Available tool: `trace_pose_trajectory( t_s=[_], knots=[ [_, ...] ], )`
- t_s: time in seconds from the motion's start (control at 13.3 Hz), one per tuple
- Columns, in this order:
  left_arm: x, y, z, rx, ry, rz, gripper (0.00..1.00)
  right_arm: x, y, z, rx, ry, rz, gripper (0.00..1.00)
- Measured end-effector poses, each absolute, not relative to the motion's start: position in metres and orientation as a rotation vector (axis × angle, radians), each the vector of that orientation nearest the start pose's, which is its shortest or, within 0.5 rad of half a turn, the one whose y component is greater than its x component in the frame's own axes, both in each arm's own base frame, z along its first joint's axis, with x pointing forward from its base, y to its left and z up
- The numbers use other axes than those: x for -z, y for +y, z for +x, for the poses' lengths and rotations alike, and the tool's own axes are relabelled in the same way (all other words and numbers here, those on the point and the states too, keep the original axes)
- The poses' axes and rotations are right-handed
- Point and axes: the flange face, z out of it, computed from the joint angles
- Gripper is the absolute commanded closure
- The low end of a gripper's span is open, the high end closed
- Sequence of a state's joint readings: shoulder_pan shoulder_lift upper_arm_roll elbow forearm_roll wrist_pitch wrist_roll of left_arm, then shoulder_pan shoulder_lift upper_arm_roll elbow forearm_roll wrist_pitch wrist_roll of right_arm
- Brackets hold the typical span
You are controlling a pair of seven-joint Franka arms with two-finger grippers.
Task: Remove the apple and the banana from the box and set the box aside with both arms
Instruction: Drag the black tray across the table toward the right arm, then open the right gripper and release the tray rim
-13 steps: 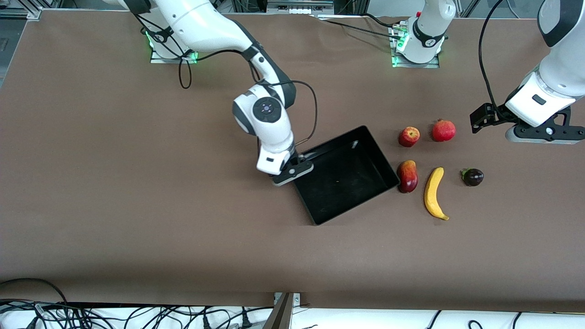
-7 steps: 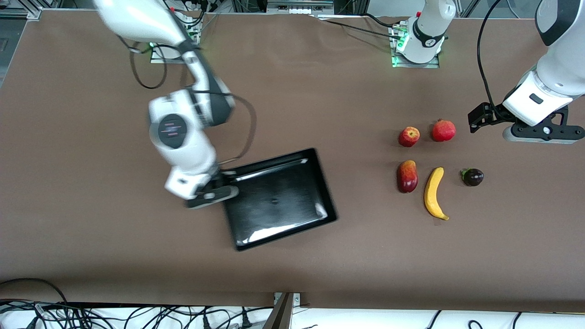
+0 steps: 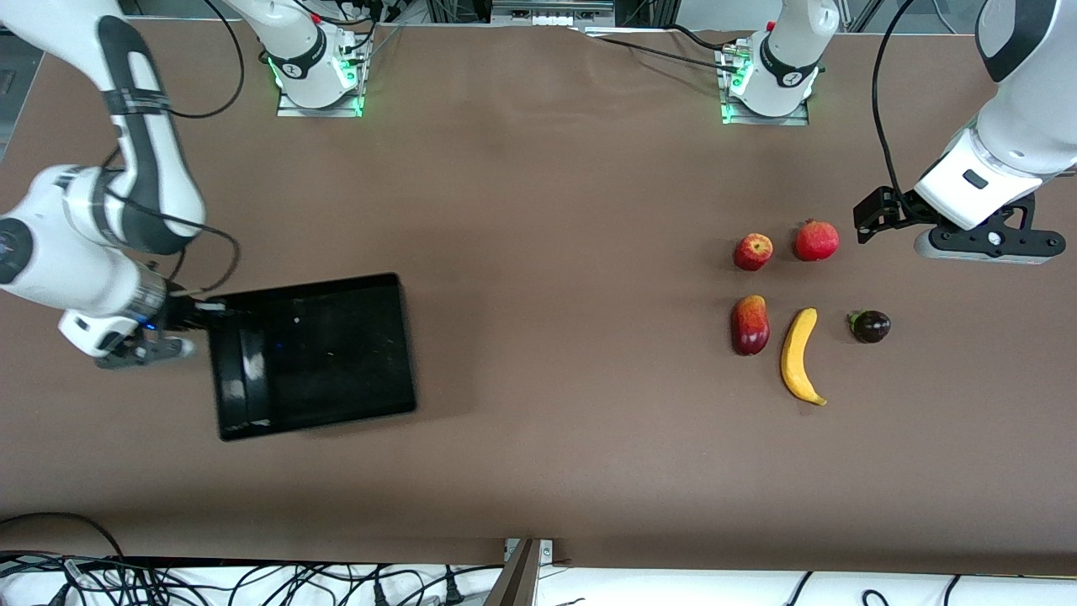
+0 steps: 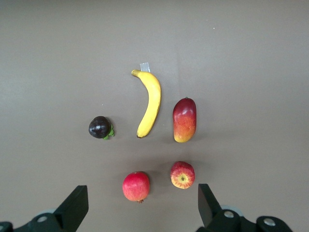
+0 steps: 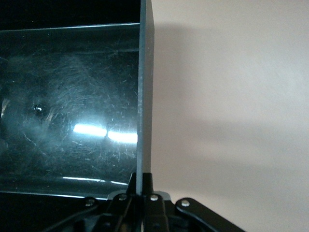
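The black box (image 3: 336, 353) is held up over the table toward the right arm's end. My right gripper (image 3: 202, 311) is shut on the box's wall (image 5: 144, 96) at that end, the thin rim pinched between its fingers (image 5: 143, 186). The red-and-yellow apple (image 3: 753, 251) (image 4: 182, 174) and the yellow banana (image 3: 799, 355) (image 4: 149, 104) lie toward the left arm's end. My left gripper (image 3: 980, 244) (image 4: 141, 208) hangs open and holds nothing, over the table beside the fruit group.
Beside the apple lies a round red fruit (image 3: 816, 241) (image 4: 136, 186). A red-yellow mango (image 3: 750, 324) (image 4: 184, 119) and a dark purple fruit (image 3: 870, 326) (image 4: 100, 127) flank the banana. Both arm bases (image 3: 764, 80) stand at the table's back edge.
My right arm has swept the box from beside the fruits across the table toward the right arm's end, turning it on the way. The left gripper has drifted only slightly.
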State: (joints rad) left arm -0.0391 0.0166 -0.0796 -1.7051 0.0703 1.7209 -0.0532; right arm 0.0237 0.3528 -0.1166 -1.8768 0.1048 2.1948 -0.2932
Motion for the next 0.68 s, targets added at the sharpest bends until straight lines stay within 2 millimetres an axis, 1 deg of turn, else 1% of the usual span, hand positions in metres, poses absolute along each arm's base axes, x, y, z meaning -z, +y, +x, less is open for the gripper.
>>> trace_pose_trajectory(
  t_s=[0.08,0.15,0.38,0.53,0.6,0.68],
  knots=[
    [-0.565,-0.061,0.564,0.008,0.117,-3.071,0.00,-0.314,-0.061,0.609,-0.022,-0.190,-3.089,1.00],
    [-0.565,-0.061,0.564,0.007,0.117,-3.071,0.00,-0.303,-0.064,0.596,-0.011,-0.171,-3.092,1.00],
    [-0.565,-0.061,0.564,0.006,0.117,-3.071,0.00,-0.272,-0.064,0.566,0.009,-0.124,-3.091,1.00],
    [-0.565,-0.060,0.564,0.006,0.117,-3.071,0.00,-0.264,-0.063,0.556,0.023,-0.100,-3.084,1.00],
    [-0.565,-0.060,0.564,0.005,0.117,-3.071,0.00,-0.264,-0.063,0.554,0.024,-0.097,-3.082,0.41],
    [-0.565,-0.060,0.564,0.005,0.117,-3.071,0.00,-0.265,-0.062,0.554,0.025,-0.098,-3.082,0.00]
  ],
)
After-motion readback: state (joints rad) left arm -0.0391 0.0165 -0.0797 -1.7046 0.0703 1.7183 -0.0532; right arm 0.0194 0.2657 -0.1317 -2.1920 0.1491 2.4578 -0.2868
